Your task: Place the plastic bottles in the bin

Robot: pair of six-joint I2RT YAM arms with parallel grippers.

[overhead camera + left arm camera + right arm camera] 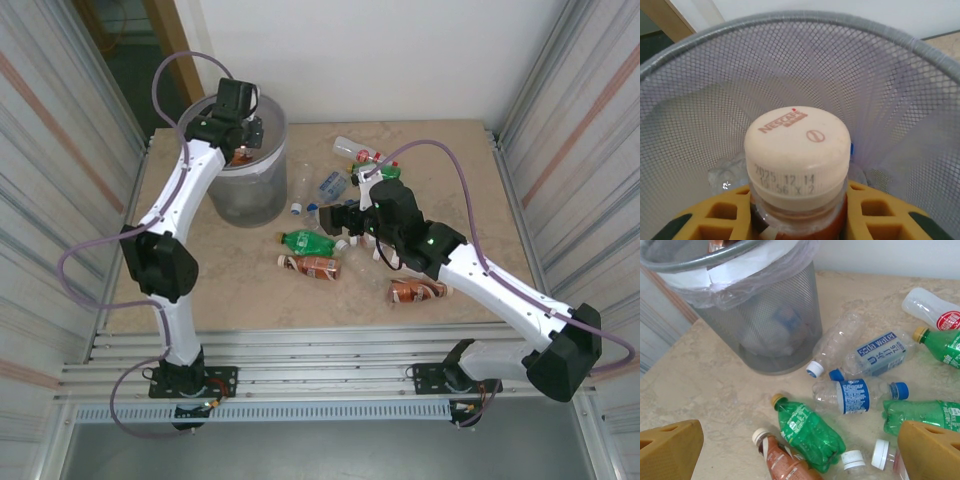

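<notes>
The left gripper (799,227) is held over the open mouth of the tall round grey mesh wastebasket (700,100), which stands at the far left of the beige marble-patterned table (230,295). A clear bag liner (740,270) is folded over the bin's rim. The yellow fingers (715,215) are clamped on the neck of a small clear plastic bottle of brownish drink (797,150). Its broad cream cap, printed with a brand name and a date, is turned toward the wrist camera, and the bin's mesh wall is seen all round it. A crumpled clear bottle (725,175) can be made out lower down inside the bin.

The right gripper (800,455) is held above the middle of the table with its jaws wide apart and empty. The loose plastic bottles are spread below and beyond it on the tabletop, to the right of the bin:

- A green ribbed bottle with a tan cap (807,430) is lying on its side.
- A brown-and-white labelled bottle with a cream cap (780,460) is lying just beside it.
- A clear bottle with a blue label and blue cap (855,395) is lying farther off.
- Beyond that are a clear bottle marked "soda water" (875,355) and a clear white-capped bottle (835,345) — the latter nearest the bin's foot.
- A pale bottle with a red label (935,310) and two more green bottles (925,415) are seen toward the right edge.
</notes>
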